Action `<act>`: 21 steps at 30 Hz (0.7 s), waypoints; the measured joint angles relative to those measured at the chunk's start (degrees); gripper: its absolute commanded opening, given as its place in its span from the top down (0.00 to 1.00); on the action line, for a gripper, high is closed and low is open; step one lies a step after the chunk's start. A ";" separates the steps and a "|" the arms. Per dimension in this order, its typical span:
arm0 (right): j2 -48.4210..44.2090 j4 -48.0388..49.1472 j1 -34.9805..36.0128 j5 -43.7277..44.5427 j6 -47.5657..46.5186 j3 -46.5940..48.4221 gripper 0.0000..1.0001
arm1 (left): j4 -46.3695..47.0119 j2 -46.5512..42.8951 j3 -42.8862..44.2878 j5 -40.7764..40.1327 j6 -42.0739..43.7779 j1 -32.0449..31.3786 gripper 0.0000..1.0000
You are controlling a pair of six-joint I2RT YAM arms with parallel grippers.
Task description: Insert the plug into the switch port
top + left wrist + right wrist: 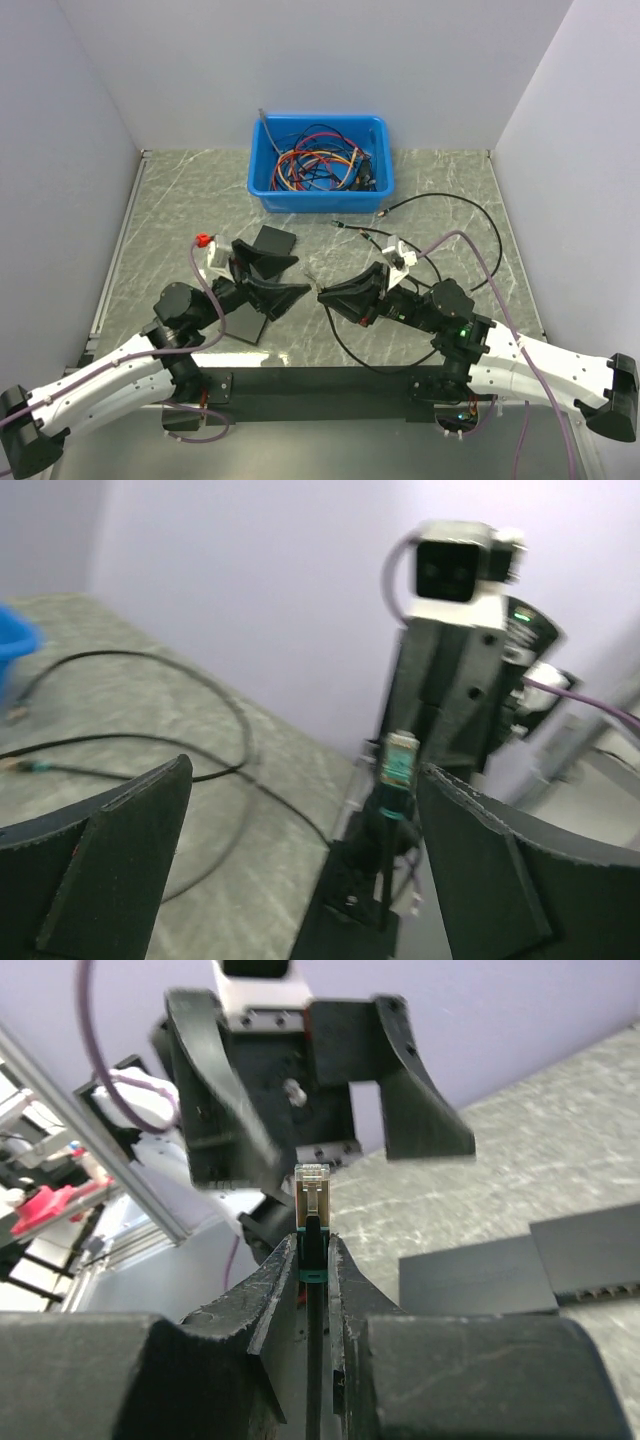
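My right gripper (326, 294) is shut on a black cable just behind its clear plug (314, 1184), which has a teal boot and sticks out past the fingertips (286, 1260). The plug also shows in the left wrist view (398, 760). A flat black switch (590, 1252) with a row of ports along its edge lies on the table; in the top view it sits at the back left (274, 241). A second flat black box (240, 326) lies nearer. My left gripper (300, 277) is open and empty, facing the plug with a small gap between them.
A blue bin (262, 178) full of tangled cables stands at the back centre. The held black cable (455, 199) loops over the table on the right. A small red part (204, 240) sits at the left, a white tag (401, 255) on the right arm.
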 measured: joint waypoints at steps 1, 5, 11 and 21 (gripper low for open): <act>0.00 -0.59 0.00 0.59 -0.15 -0.04 1.00 | -2.16 -0.90 0.33 -1.99 0.68 0.00 0.00; 0.31 -3.78 0.02 3.65 -0.55 -0.17 1.00 | -12.33 -1.33 3.91 -11.87 2.91 0.04 0.01; 4.83 -9.97 0.00 9.40 -1.31 0.13 1.00 | -23.47 3.02 5.99 -25.24 2.82 3.21 0.01; 15.02 -18.88 0.00 15.61 -2.16 2.03 1.00 | -30.47 6.16 1.05 -26.25 -0.79 21.64 0.01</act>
